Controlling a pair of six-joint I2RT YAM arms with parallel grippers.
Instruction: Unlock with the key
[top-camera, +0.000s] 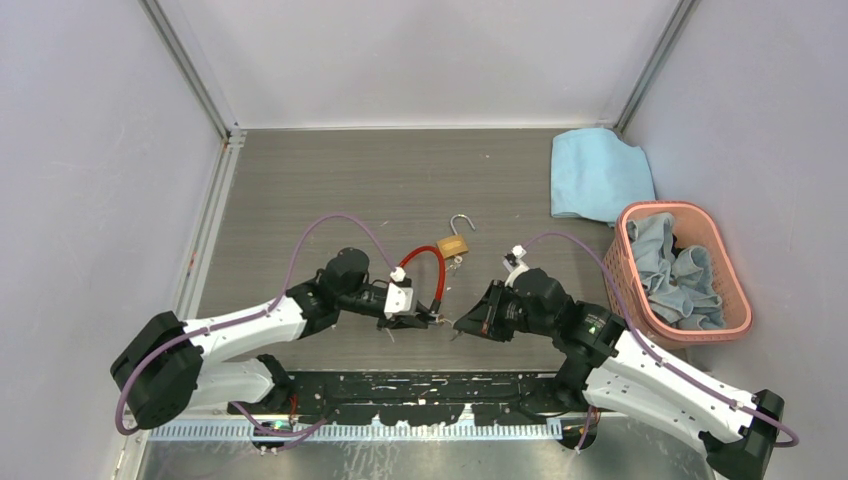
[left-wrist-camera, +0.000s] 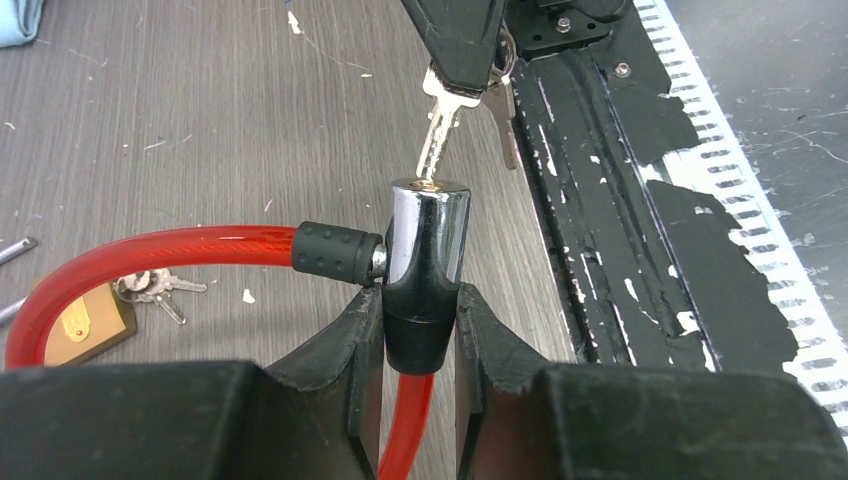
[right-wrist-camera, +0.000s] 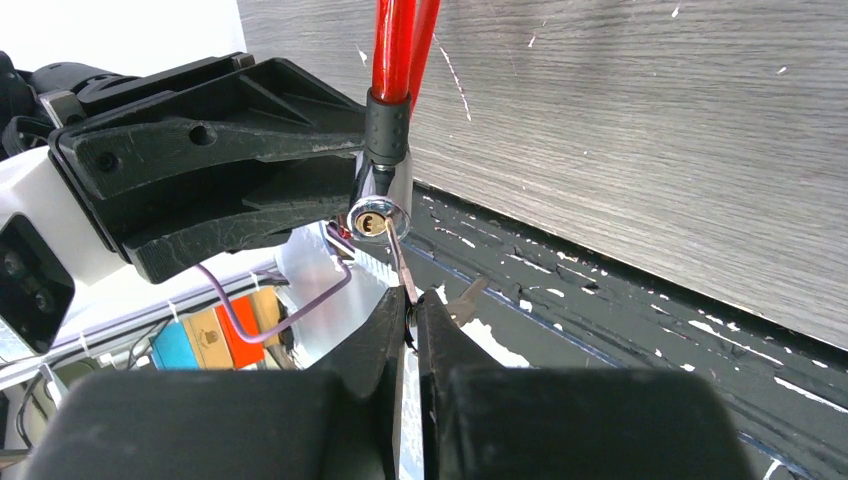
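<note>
My left gripper (top-camera: 425, 322) is shut on the black collar of the red cable lock's chrome cylinder (left-wrist-camera: 428, 235), seen between its fingers in the left wrist view (left-wrist-camera: 420, 300). The red cable (top-camera: 437, 270) loops back towards the brass padlock (top-camera: 453, 245), whose shackle is open. My right gripper (top-camera: 462, 327) is shut on the key (left-wrist-camera: 440, 125), a thin silvery blade with a second key hanging beside it (left-wrist-camera: 503, 120). The key's tip is just beside the keyhole at the cylinder's end (right-wrist-camera: 372, 218). In the right wrist view the blade (right-wrist-camera: 398, 262) rises from my pinched jaws (right-wrist-camera: 412, 305).
Another small bunch of keys (left-wrist-camera: 155, 288) lies beside the brass padlock (left-wrist-camera: 85, 320). A blue cloth (top-camera: 595, 175) lies at the back right. A pink basket (top-camera: 625, 215) of cloths stands at the right. The black base plate (top-camera: 430, 390) runs along the near edge.
</note>
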